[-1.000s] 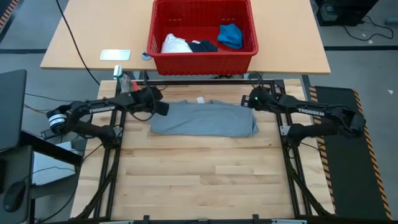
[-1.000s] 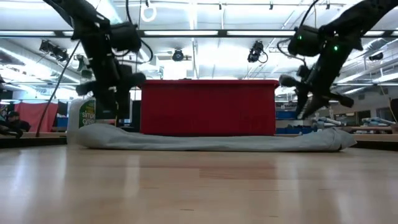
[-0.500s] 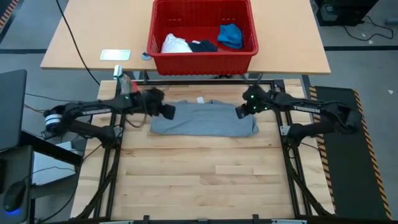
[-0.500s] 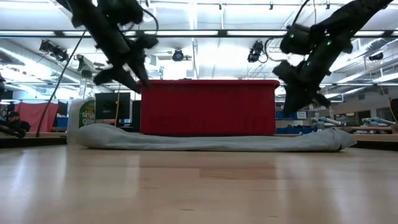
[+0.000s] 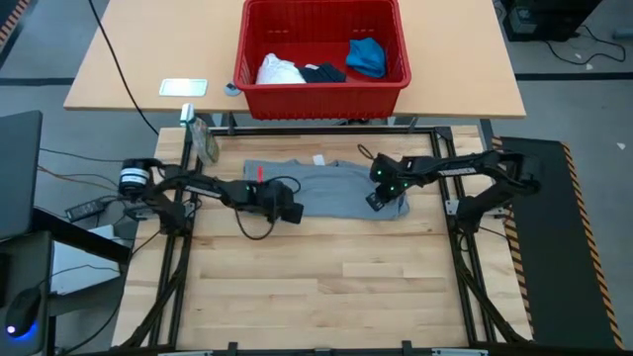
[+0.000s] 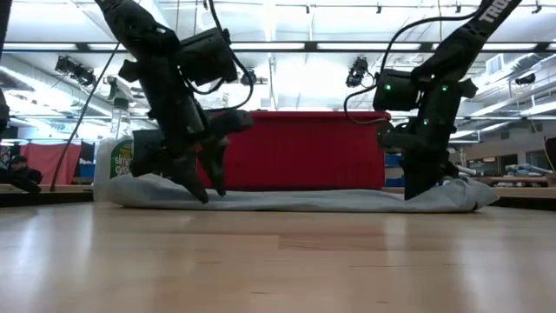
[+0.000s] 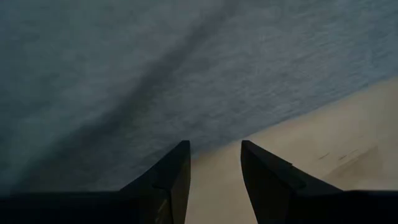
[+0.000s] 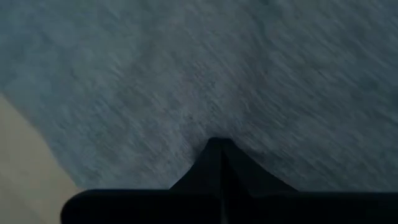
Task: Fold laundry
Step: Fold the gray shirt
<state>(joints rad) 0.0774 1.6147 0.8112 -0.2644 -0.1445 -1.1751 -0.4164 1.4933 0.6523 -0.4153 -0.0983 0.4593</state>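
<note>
Grey cotton T-shirt (image 5: 331, 188) spread flat on the pale wooden worktop (image 5: 326, 287), folded into a wide band, lying just in front of the red plastic basket (image 5: 321, 91). Left gripper (image 5: 289, 211) down at the shirt's near left edge, fingers (image 7: 168, 180) parted, tips at the hem over bare wood, nothing between them. Right gripper (image 5: 380, 199) lowered onto the shirt's right end, fingers (image 8: 217, 168) pressed together against the grey fabric; whether any cloth is pinched, impossible to tell. White cloth (image 5: 279, 70), navy garment (image 5: 323, 72) and bright blue garment (image 5: 366, 55) bunched inside the basket.
</note>
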